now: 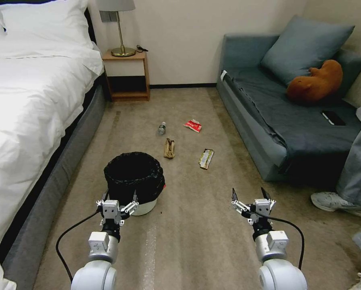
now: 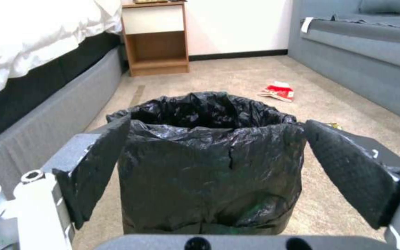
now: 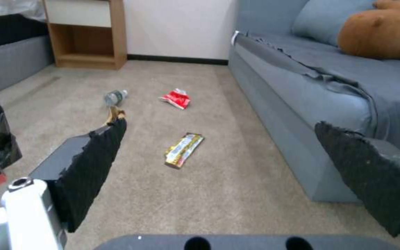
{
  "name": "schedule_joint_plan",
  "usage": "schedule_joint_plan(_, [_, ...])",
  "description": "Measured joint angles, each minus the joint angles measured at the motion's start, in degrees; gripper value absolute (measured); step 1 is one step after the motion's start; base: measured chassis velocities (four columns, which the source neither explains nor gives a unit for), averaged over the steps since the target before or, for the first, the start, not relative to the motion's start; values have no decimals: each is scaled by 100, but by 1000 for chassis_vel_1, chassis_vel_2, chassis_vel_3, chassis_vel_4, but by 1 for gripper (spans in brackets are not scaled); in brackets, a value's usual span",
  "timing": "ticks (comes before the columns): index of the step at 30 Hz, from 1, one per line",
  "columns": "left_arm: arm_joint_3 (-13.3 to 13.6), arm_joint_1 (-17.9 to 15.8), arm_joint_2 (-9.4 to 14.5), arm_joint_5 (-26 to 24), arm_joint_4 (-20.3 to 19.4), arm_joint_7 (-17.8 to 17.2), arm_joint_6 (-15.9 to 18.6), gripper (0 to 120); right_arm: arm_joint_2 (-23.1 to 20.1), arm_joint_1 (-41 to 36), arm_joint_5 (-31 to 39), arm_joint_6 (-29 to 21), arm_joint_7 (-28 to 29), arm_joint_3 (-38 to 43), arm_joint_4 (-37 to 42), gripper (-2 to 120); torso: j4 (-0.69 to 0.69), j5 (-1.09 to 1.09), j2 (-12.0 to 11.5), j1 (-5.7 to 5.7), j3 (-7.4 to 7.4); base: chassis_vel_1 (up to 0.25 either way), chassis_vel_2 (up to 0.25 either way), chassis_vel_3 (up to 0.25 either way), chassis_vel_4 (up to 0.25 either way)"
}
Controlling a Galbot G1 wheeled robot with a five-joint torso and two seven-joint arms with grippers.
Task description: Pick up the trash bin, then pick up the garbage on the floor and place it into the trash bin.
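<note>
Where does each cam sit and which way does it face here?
Head: on the head, looking down and forward at carpet; both arms show, left end effector at the round white bin lined with black plastic, right end effector over bare floor.
Left wrist: behind its open pads, facing the bin.
Right wrist: behind its open pads, facing the yellow-green snack wrapper.
Shared: the red-and-white packet shows in all three.

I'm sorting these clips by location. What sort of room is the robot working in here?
Most likely a hotel room or bedroom: a bed with white linen, a small wooden nightstand carrying a brass lamp, and a grey-blue fabric sofa across the beige carpet.
</note>
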Motion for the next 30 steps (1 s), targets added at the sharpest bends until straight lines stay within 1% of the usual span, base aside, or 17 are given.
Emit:
schedule_joint_plan(24, [-20, -13, 10, -29, 0, -6, 33, 100, -14, 14, 21, -10, 1, -5, 0, 100, 0, 0, 0, 0, 0, 0, 0, 0, 0])
schedule_joint_plan(25, [-137, -94, 74, -174, -35, -61, 267, 100, -102, 90, 152, -137, 38, -43, -8, 100, -1, -1, 0, 0, 0, 0, 0, 0, 0])
schedule_joint_plan(26, [-137, -94, 74, -174, -35, -61, 267, 100, -102, 90, 152, -137, 38, -43, -8, 100, -1, -1, 0, 0, 0, 0, 0, 0, 0])
schedule_joint_plan(27, [-187, -129, 101, -233, -53, -87, 361, 100, -156, 140, 229, -219, 66, -63, -12, 100, -1, 0, 0, 0, 0, 0, 0, 0, 0])
schedule_joint_plan(28, [-294, -211, 164, -368, -96, -142, 584, 100, -310, 283, 455, -443, 139, -135, -25, 100, 0, 0, 0, 0, 0, 0, 0, 0, 0])
schedule_joint_plan(29, [-294, -211, 164, -368, -96, -142, 584, 100, -310, 283, 455, -443, 139, -135, -25, 100, 0, 0, 0, 0, 0, 0, 0, 0, 0])
schedule_joint_plan(30, [-430, -305, 236, -537, -141, -211, 861, 100, -486, 445, 719, -709, 229, -217, -40, 100, 0, 0, 0, 0, 0, 0, 0, 0, 0])
